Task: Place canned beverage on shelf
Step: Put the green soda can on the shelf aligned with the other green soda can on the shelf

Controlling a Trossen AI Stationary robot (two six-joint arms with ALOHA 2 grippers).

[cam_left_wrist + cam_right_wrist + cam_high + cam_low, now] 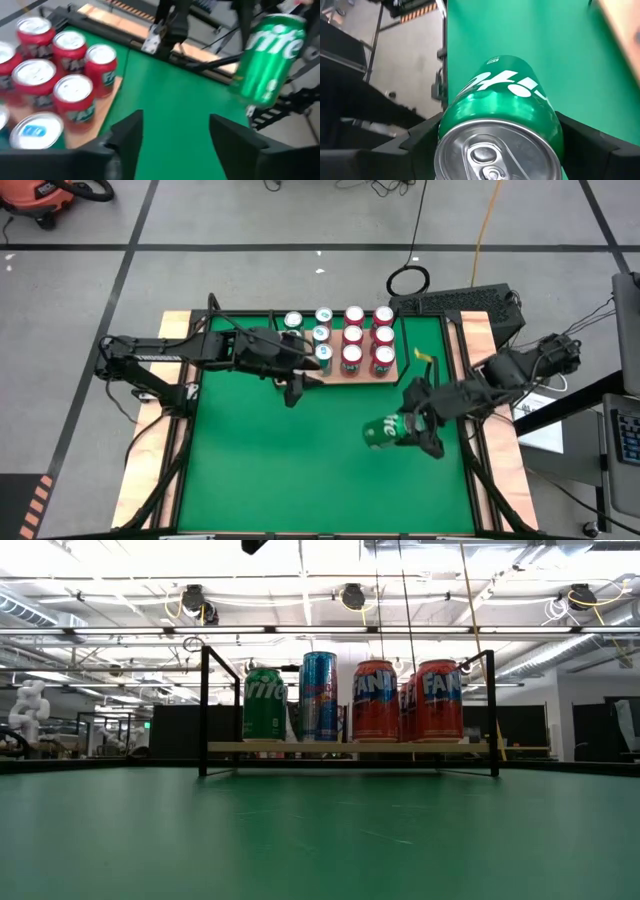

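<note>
Right gripper point(418, 430) pinches green Sprite can point(381, 431) over open mat, well clear of shelf point(352, 370); left gripper point(292, 392) spread, near shelf's front edge.

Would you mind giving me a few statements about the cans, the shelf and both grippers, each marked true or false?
1. The right gripper holds a green can. True.
2. The left gripper is shut on a red can. False: it is open and empty, beside the shelf.
3. Red cans stand on the shelf. True.
4. The green can stands upright on the table. False: it is tilted in the right gripper's fingers, clear of the shelf.
5. The shelf holds only red cans. False: blue and green-topped cans stand there too.
</note>
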